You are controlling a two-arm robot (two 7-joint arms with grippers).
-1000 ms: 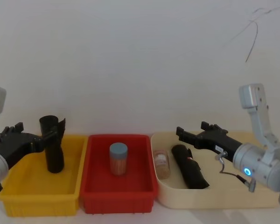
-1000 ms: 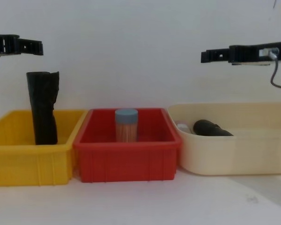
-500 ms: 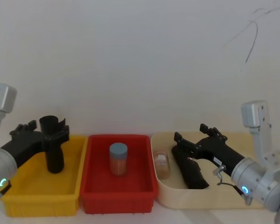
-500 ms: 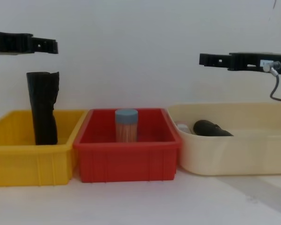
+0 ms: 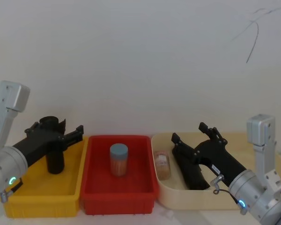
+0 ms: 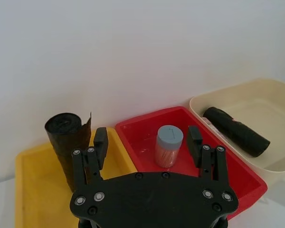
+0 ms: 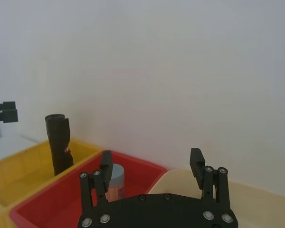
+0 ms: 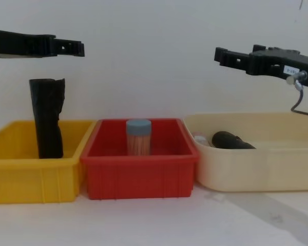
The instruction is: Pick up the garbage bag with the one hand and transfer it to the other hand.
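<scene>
The garbage bag [image 5: 193, 174], a tight black roll with a small red-orange mark, lies in the cream tray [image 5: 187, 200]; it also shows in the chest view [image 8: 231, 140] and left wrist view [image 6: 235, 137]. My right gripper [image 5: 188, 132], the one with a white label and grey cable, hovers open above the bag's far end, well above the tray [image 8: 219, 54]. Its fingers stand apart with nothing between them [image 7: 151, 162]. My left gripper [image 5: 71, 129] is open too [image 6: 147, 138], held high over the yellow bin [image 8: 79, 48].
A taller black roll [image 5: 55, 161] with a ragged top stands upright in the yellow bin [image 5: 42, 204]. The red bin [image 5: 117, 201] in the middle holds a jar [image 5: 119, 159] with a blue-grey lid. A small jar [image 5: 162, 164] lies beside the bag. A white wall stands close behind.
The left gripper has reached rightward over the yellow bin toward the red one. The right gripper has come slightly left and closer over the cream tray. The bag has not moved.
</scene>
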